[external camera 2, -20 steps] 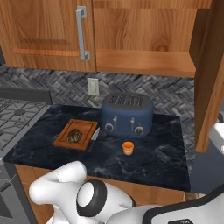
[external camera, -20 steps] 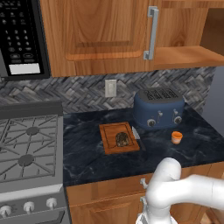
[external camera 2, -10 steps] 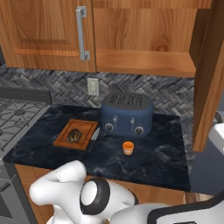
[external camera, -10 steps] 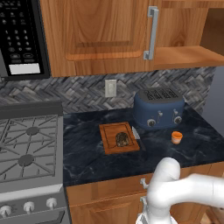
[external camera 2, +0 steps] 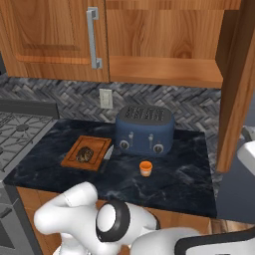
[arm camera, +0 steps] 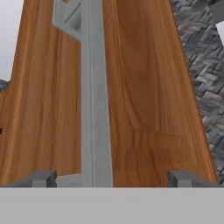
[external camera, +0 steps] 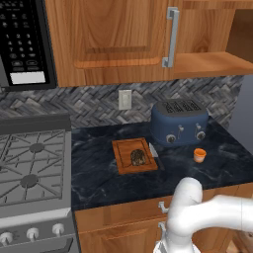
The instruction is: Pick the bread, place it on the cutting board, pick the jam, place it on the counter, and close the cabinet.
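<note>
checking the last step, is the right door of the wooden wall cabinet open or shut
Open. The right door of the wooden wall cabinet swings out edge-on, baring its inner shelf.

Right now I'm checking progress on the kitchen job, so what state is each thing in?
bread: lying on the cutting board.
jam: upright on the counter, lid on, in front of the toaster.
cabinet: right door open, bare shelf showing; left door shut.
claw: fingers spread, open, facing a wooden door and its silver handle.
</note>
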Controlling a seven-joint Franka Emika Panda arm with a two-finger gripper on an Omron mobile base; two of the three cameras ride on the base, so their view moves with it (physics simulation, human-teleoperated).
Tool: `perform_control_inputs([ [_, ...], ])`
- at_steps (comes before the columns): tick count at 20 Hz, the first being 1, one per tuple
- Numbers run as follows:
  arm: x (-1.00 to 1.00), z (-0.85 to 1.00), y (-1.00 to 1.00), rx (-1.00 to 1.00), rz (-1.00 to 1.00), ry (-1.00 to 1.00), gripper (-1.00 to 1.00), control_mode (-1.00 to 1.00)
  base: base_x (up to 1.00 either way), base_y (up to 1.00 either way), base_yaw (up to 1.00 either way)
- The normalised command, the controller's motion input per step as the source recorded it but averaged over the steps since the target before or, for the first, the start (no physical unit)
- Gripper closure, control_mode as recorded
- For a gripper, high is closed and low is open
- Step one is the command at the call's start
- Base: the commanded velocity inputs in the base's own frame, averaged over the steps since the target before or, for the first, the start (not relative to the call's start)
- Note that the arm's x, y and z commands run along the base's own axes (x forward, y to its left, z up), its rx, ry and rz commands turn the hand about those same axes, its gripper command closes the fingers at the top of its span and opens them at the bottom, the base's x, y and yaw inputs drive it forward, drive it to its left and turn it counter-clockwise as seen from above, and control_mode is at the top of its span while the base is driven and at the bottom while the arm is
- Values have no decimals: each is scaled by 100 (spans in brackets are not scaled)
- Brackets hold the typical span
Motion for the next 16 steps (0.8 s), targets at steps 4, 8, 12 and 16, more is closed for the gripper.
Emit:
perform_control_inputs([
  [4, 8, 0, 1, 0, 9, 0, -100, -100, 0, 0, 0],
  [8, 16, 0, 4, 0, 8, 0, -100, -100, 0, 0, 0],
  [12, 17, 0, 6, 0, 8, 0, -100, -100, 0, 0, 0],
  [16, 11, 0, 11, 0, 8, 0, -100, -100, 0, 0, 0],
])
